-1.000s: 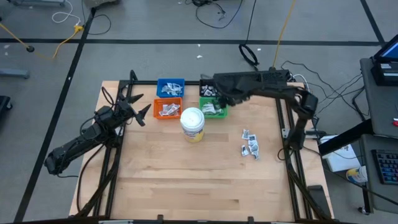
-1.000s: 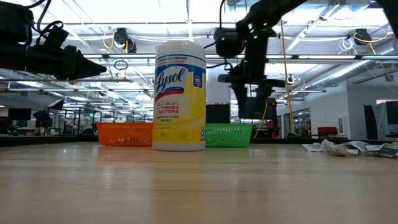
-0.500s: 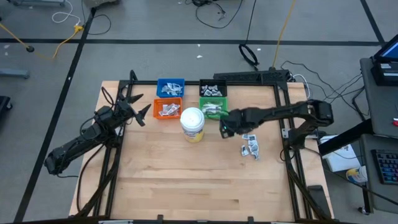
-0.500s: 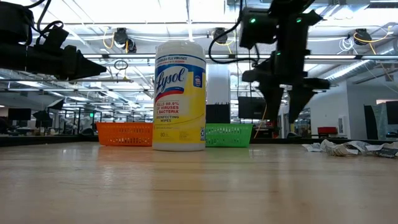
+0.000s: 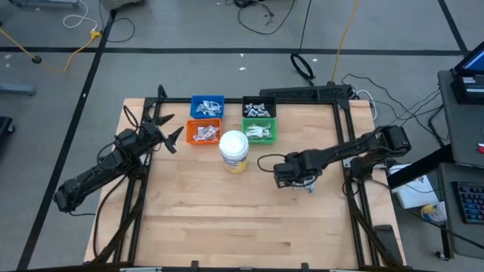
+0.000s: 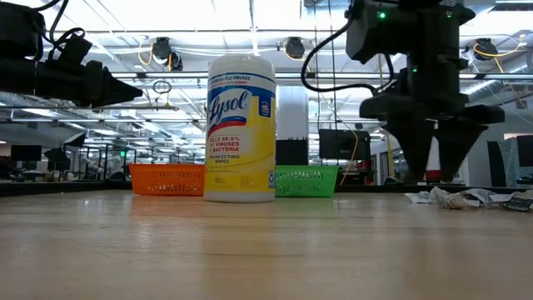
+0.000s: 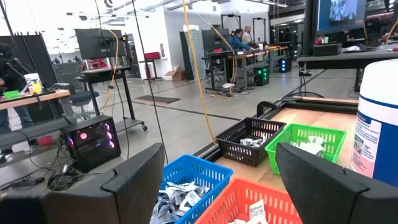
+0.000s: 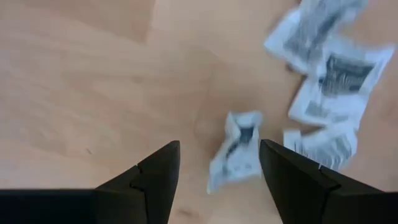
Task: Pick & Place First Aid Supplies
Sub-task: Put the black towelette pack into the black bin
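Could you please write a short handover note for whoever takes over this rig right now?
Right gripper: open, empty, above the loose first aid packets on the right of the table, fingers straddling one crumpled packet.
Left gripper: open, empty, waiting near the blue bin and orange bin.
Done: packets already lie in the blue, orange, green and black bins.
Left: the small pile by the right gripper.
The wipes jar stands in front of the bins.
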Tool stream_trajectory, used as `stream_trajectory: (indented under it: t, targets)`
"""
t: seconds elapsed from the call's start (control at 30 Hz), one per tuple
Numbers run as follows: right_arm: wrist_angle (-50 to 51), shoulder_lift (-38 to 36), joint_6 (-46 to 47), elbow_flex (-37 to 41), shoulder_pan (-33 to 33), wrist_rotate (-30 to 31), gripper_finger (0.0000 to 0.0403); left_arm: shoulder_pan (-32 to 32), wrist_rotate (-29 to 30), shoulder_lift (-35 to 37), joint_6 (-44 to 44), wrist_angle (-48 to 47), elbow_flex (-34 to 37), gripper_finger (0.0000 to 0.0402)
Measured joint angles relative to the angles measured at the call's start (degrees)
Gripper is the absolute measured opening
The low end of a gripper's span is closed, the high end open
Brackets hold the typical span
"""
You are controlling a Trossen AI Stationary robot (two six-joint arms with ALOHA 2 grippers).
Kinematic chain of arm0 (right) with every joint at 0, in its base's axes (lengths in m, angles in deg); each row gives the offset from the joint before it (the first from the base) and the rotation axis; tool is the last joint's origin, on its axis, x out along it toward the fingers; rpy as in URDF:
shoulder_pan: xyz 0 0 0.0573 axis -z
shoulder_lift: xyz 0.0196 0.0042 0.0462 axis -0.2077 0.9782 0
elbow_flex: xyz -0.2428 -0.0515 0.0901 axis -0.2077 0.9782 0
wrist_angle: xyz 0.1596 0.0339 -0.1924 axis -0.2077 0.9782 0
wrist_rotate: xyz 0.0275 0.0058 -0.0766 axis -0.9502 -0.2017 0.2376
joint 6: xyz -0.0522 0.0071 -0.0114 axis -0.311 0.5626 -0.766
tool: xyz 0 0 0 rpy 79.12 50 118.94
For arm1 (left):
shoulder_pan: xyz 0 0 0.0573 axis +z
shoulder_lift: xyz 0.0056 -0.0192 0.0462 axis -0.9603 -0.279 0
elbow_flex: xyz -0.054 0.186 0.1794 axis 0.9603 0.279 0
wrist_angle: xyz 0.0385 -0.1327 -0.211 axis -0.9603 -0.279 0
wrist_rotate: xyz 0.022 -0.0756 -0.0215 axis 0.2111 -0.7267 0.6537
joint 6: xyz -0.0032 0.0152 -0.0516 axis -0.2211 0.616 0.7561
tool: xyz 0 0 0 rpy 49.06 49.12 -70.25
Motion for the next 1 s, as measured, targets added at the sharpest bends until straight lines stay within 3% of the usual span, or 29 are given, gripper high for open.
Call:
stream_trajectory:
  t: [0.17, 0.3, 0.6, 0.8, 1.0]
  targets:
    - [-2.2, 0.5, 0.9, 2.5, -0.4, -3.7, 0.0208, 0.0, 0.0, 0.0, 0.0, 0.0, 0.0, 0.0310]
    - [-4.4, 0.5, 0.0, 4.4, -0.4, -5.2, 0.0178, 0.0, 0.0, 0.0, 0.0, 0.0, 0.0, 0.0310]
    - [-6.4, 0.5, -5.1, 4.6, -0.4, -5.2, 0.0015, 0.0, 0.0, 0.0, 0.0, 0.0, 0.0, 0.0310]
    - [-5.7, 0.5, -5.9, 4.2, -0.1, -5.2, 0.0003, 0.0, 0.0, 0.0, 0.0, 0.0, 0.0, 0.0310]
    - [1.8, -0.8, -10.6, -0.6, 0.5, -3.5, 0.0001, 0.0, 0.0, 0.0, 0.0, 0.0, 0.0, 0.0310]
